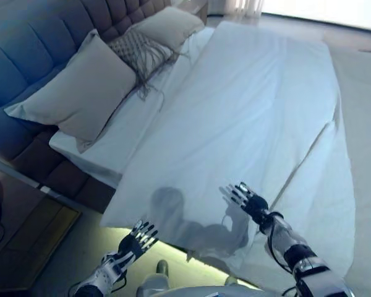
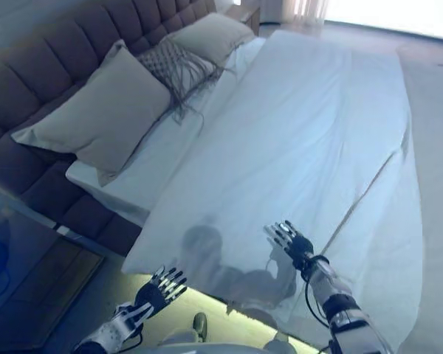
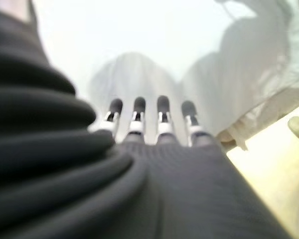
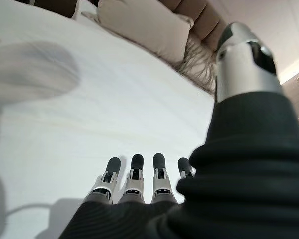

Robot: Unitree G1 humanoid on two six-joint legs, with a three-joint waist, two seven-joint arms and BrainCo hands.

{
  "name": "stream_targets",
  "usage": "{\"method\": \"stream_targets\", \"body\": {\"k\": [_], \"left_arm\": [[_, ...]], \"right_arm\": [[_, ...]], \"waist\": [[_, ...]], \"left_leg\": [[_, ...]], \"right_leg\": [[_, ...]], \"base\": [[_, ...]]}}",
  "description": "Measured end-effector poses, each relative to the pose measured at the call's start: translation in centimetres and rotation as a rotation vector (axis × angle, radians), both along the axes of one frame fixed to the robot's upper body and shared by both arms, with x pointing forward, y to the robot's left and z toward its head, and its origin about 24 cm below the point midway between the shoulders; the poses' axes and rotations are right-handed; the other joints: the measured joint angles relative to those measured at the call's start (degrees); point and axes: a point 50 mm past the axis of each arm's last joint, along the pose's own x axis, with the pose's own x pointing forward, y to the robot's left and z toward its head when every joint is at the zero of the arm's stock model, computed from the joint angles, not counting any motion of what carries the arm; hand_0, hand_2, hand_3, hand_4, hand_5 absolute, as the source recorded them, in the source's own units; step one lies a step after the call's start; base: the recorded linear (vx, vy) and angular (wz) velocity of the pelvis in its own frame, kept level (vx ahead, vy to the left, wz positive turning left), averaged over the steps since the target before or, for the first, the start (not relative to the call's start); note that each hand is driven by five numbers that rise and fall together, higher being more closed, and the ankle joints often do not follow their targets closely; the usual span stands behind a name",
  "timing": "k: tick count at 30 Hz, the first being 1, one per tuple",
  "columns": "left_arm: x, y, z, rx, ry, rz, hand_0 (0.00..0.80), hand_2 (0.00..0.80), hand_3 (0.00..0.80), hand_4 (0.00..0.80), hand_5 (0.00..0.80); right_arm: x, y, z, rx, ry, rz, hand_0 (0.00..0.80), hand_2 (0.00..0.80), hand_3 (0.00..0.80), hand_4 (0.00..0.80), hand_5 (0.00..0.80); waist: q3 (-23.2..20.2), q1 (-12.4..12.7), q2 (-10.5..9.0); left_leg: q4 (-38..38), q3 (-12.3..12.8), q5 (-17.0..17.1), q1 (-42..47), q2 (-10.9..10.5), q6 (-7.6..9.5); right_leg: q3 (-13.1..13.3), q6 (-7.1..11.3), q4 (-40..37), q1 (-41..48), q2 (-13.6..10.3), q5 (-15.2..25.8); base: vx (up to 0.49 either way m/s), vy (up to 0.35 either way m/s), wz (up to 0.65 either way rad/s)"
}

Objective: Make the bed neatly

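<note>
White duvet [image 1: 253, 117] spread flat over the bed [image 1: 120, 133], 3 pillows [image 1: 80, 93] beyond its top edge. Right hand [image 1: 247, 201] above duvet, fingers straight; left hand [image 1: 138, 238] beside duvet's near edge, fingers straight, empty.
</note>
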Motion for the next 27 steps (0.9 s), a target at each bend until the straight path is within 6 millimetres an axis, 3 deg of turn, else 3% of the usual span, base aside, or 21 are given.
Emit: {"method": "stream_targets", "body": {"k": [2, 4, 7, 10, 14, 16, 23, 27], "left_arm": [[3.8, -0.8, 2.3, -0.023, -0.131, 0.001, 0.0, 0.0, 0.0, 0.0, 0.0], [7.2, -1.3, 5.0, -0.047, -0.262, 0.011, 0.0, 0.0, 0.0, 0.0, 0.0], [10.1, -1.3, 8.2, -0.059, -0.398, 0.02, 0.0, 0.0, 0.0, 0.0, 0.0], [11.0, -1.3, 9.7, -0.071, -0.464, 0.011, 0.0, 0.0, 0.0, 0.0, 0.0], [12.6, -1.4, 12.9, -0.076, -0.597, -0.019, 0.0, 0.0, 0.0, 0.0, 0.0], [12.8, -1.3, 13.6, -0.077, -0.635, -0.018, 0.0, 0.0, 0.0, 0.0, 0.0], [12.4, -1.8, 14.3, -0.076, -0.677, -0.059, 0.0, 0.0, 0.0, 0.0, 0.0], [12.2, -1.3, 14.2, -0.106, -0.667, 0.004, 0.0, 0.0, 0.0, 0.0, 0.0]], "right_arm": [[3.4, -1.4, 3.9, -0.076, -0.082, -0.013, 0.0, 0.0, 0.0, 0.0, 0.0], [5.7, -2.3, 7.5, -0.117, -0.164, -0.033, 0.0, 0.0, 0.0, 0.0, 0.0], [7.1, -2.1, 9.7, -0.112, -0.221, -0.033, 0.0, 0.0, 0.0, 0.0, 0.0], [7.8, -2.6, 11.2, -0.136, -0.247, -0.041, 0.0, 0.0, 0.0, 0.0, 0.0], [8.7, -6.0, 15.5, -0.255, -0.26, -0.175, 0.0, 0.0, 0.0, 0.0, 0.0], [9.2, -6.4, 17.1, -0.298, -0.259, -0.24, 0.0, 0.0, 0.0, 0.0, 0.0], [10.0, -6.9, 21.0, -0.438, -0.257, -0.3, 0.0, 0.0, 0.0, 0.0, 0.0], [10.0, -7.2, 21.6, -0.474, -0.226, -0.296, 0.0, 0.0, 0.0, 0.0, 0.0]], "waist": [[4.2, 0.7, 2.06], [9.0, 1.7, 2.94], [14.1, 3.0, 1.04], [15.3, 3.4, 1.14], [18.2, 4.8, 2.56], [18.6, 4.9, 2.84], [18.8, 6.1, 3.18], [18.8, 6.2, 3.19]], "left_leg": [[4.8, -0.6, 0.0, -6.4, 0.2, 0.16], [9.4, 0.3, -0.4, -11.7, 0.4, 0.64], [17.0, 0.4, -3.8, -16.8, -0.6, 0.95], [25.0, 0.1, -6.3, -24.2, -1.5, 1.7], [35.0, -0.9, -8.7, -34.3, -2.2, 2.08], [38.7, -1.4, -9.5, -38.3, -2.2, 2.06], [45.6, -1.7, -10.7, -45.9, -1.7, 1.85], [48.4, -2.0, -11.3, -47.8, -1.3, 1.89]], "right_leg": [[0.0, -0.65, 5.0, -6.1, -0.7, -0.5], [0.4, -1.39, 13.1, -12.6, -1.9, -3.3], [2.4, -1.72, 26.3, -20.7, -5.4, -9.5], [3.9, -1.64, 34.6, -27.6, -7.8, -12.2], [5.3, -2.16, 44.8, -37.3, -10.3, -15.2], [5.6, -2.65, 48.3, -41.0, -11.0, -16.4], [8.1, -3.8, 56.1, -49.5, -11.4, -18.2], [8.6, -4.08, 58.2, -51.1, -11.4, -18.4]], "base": [[-0.357, -0.017, 0.15], [-0.136, -0.021, 0.11], [-0.136, 0.013, 0.06], [-0.192, -0.008, 0.12], [-0.167, -0.03, 0.15], [-0.14, -0.013, 0.12], [-0.095, 0.01, -0.02], [-0.047, -0.009, -0.03]]}}
